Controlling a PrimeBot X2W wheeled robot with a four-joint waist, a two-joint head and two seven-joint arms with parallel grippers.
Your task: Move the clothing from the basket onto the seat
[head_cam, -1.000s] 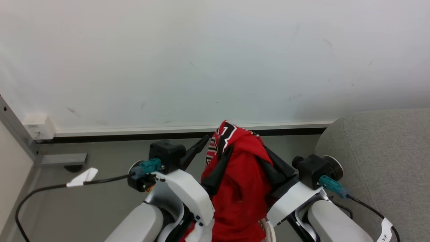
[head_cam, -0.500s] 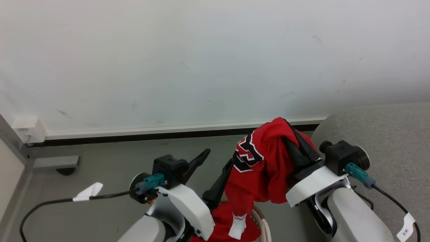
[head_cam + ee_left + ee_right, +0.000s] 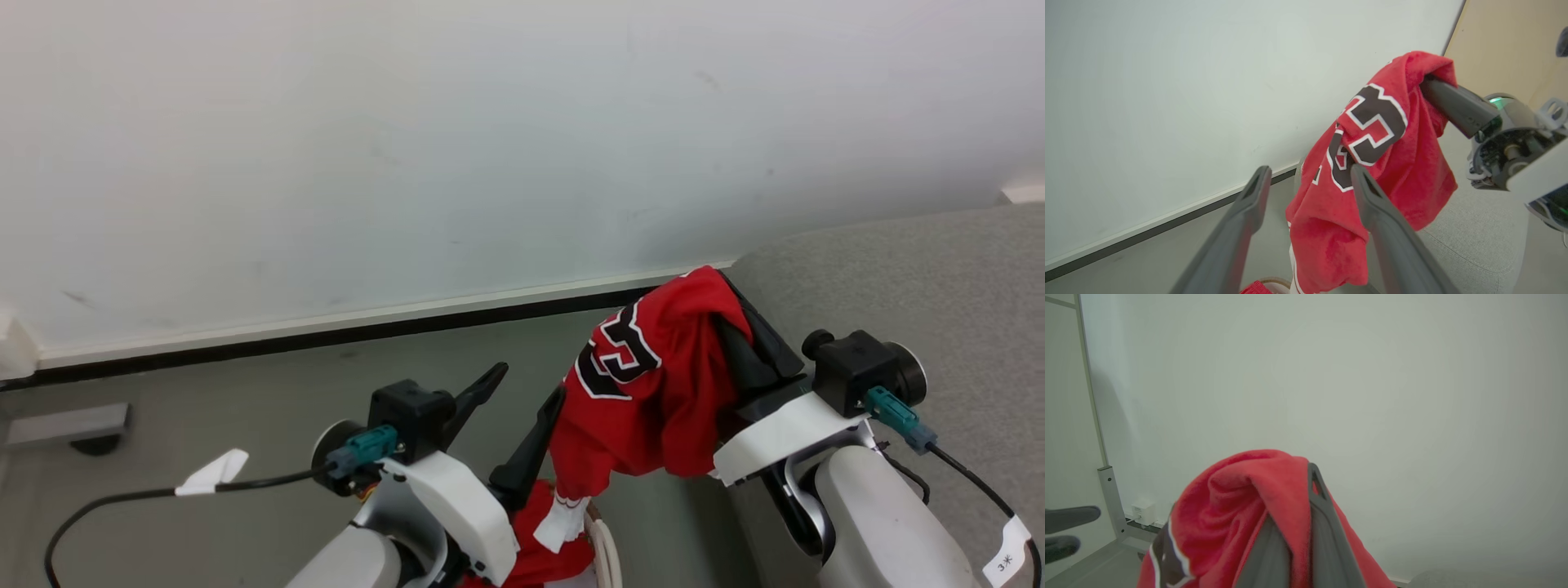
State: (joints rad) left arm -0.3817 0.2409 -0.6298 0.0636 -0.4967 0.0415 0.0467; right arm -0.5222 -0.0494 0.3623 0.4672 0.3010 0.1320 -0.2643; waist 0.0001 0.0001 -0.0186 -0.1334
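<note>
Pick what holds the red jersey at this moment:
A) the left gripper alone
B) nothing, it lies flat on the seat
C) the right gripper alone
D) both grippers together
C: the right gripper is shut on the red jersey, which hangs from it above the floor, while the left gripper stands open beside it.

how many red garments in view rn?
2. A jersey hangs from the right gripper beside the seat; another red piece lies in the basket. More may be hidden in it.
</note>
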